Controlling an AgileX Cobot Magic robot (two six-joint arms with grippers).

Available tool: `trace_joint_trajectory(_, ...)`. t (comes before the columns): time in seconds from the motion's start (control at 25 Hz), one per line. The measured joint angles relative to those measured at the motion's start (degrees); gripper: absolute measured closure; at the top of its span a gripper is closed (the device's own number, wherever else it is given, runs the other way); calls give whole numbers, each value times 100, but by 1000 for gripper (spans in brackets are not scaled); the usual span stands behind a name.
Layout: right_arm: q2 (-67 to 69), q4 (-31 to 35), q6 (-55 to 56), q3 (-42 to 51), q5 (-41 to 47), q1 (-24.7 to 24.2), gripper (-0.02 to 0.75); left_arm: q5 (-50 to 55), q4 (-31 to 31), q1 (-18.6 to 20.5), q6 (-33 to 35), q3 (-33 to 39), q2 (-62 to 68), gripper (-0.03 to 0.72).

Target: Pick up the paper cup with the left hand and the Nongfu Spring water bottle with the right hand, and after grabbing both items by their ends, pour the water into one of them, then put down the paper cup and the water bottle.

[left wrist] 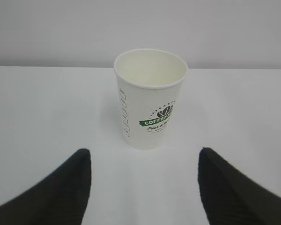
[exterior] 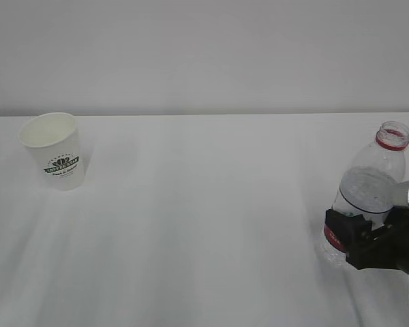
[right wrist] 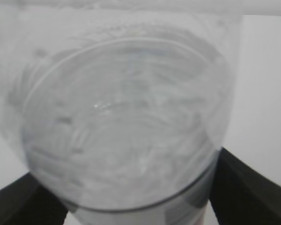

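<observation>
Paper cup [exterior: 56, 150] and water bottle [exterior: 368, 191] stand on white table [exterior: 204, 238].

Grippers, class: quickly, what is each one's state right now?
Left gripper: open, short of the paper cup.
Right gripper: around the water bottle.

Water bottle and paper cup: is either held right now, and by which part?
Paper cup: not held. Water bottle: right gripper surrounds its lower body; a closed grip cannot be told.

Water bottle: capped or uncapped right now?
Uncapped. The water bottle stands upright on the table, its mouth open above the red neck ring, no cap visible.
</observation>
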Motion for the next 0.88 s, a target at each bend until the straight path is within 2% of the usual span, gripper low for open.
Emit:
trace_joint_trajectory(0.24, 0, 2, -8, -12, 0, 0, 120, -20, 0, 0, 0, 0, 0, 171)
trace_joint_trajectory(0.52, 0, -66, -22, -12, -10, 0, 239, -20, 43, 0, 0, 0, 0, 172)
trace_joint_trajectory(0.88, 0, -358, -22, 102, -111, -9, 253, -20, 43, 0, 0, 0, 0, 174)
